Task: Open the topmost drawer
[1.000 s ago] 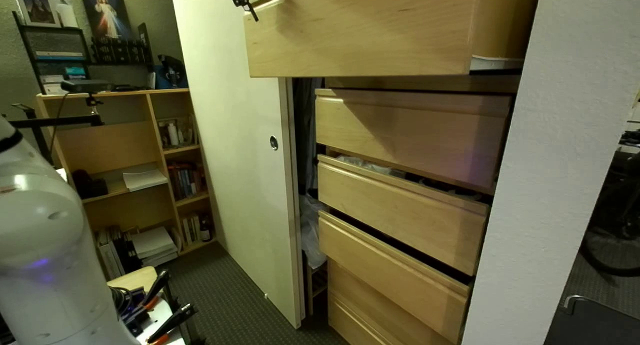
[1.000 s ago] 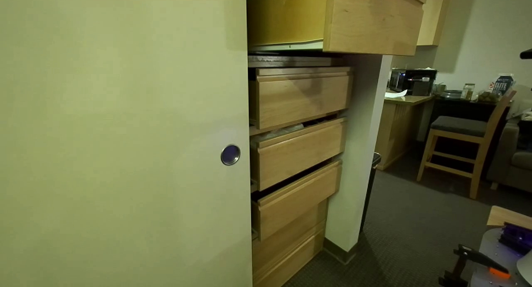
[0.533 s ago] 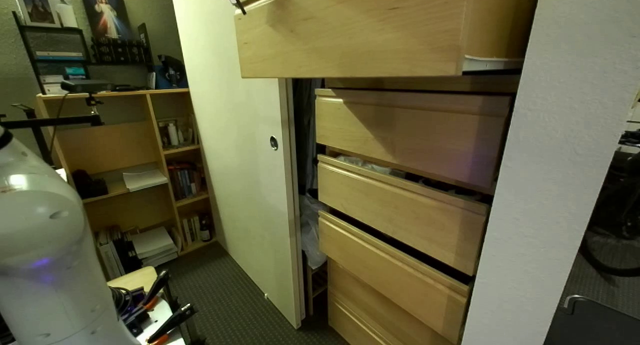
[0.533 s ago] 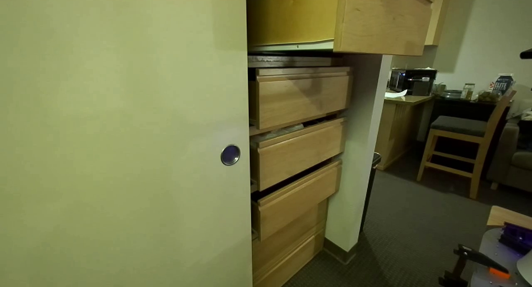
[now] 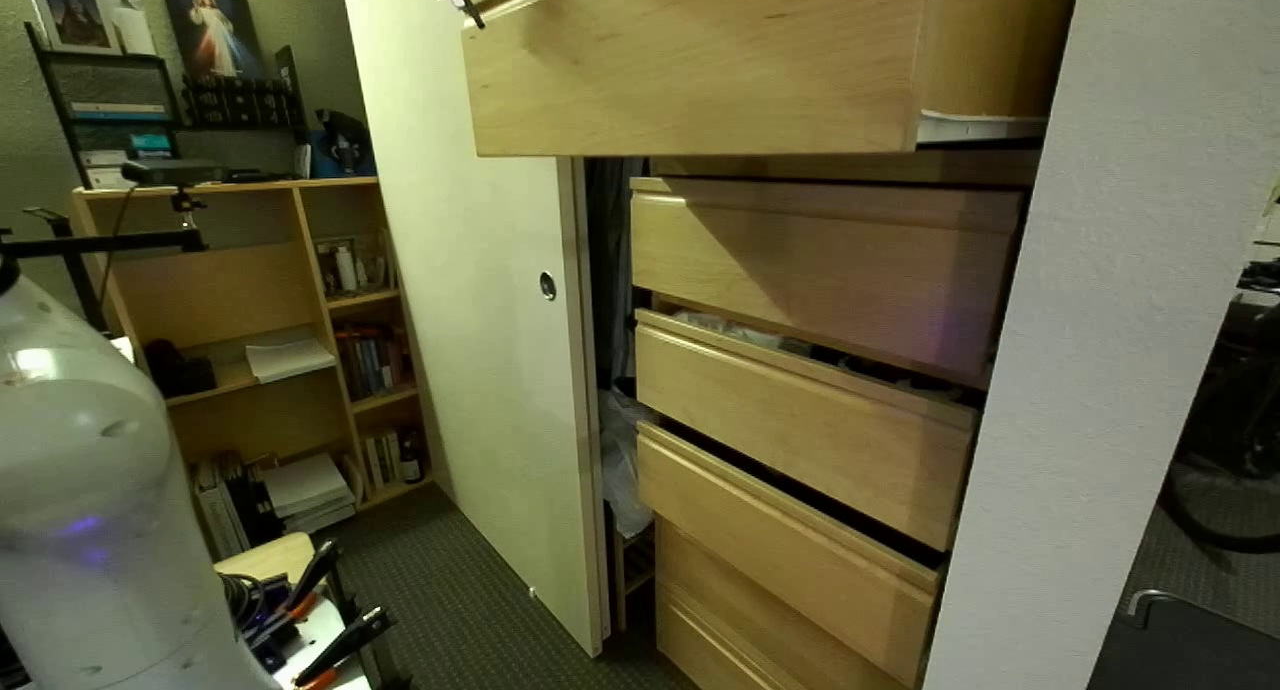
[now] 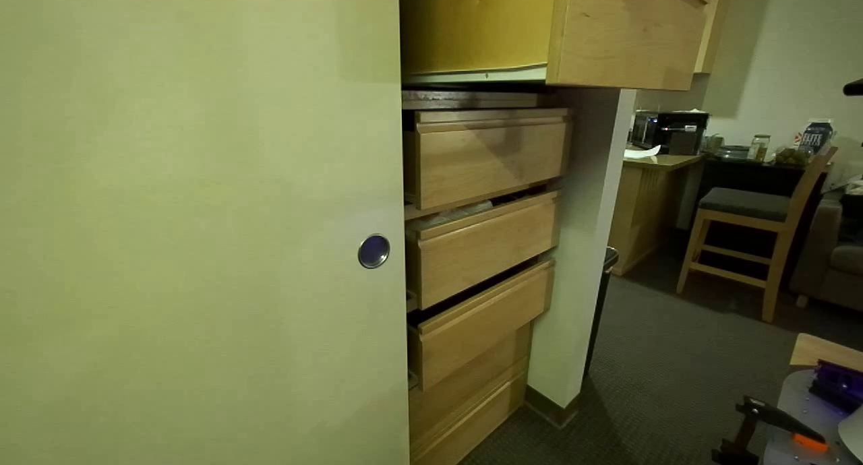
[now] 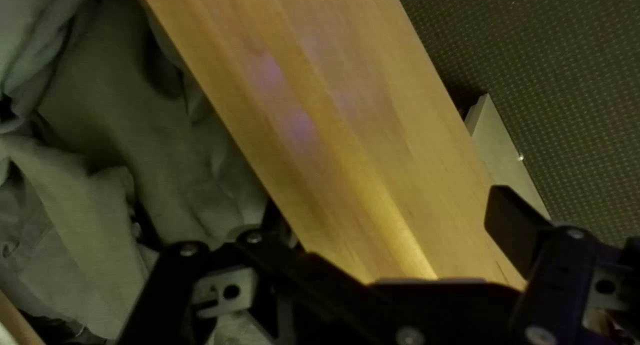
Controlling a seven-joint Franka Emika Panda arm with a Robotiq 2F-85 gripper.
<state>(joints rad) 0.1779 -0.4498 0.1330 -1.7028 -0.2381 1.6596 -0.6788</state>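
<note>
The black two-fingered tool [image 7: 392, 222] has its jaws standing wide apart, astride the upper edge of the topmost drawer [image 5: 710, 70], a deep box of pale blond wood with a plain flat front; it looks hooked over that edge rather than clamped, and whether either pad presses I cannot tell. In the wrist view the edge runs from the tool towards eleven o'clock, with crumpled grey-green cloth [image 7: 150, 115] inside at ten and dark speckled carpet [image 7: 530, 45] far below at one. The drawer stands well out in both exterior views, its white side runner [image 6: 516, 75] showing; in an exterior view the alike pale-wood drawer fronts [image 5: 800, 425] lie beneath at five o'clock and the cream-white flat door panel [image 5: 480, 300] at seven. I judge the outward pull to be the step in hand, still far from done. The next move calls for a level draw straight out, then a lift of both fingers clear without nudging the drawer back in.
</note>
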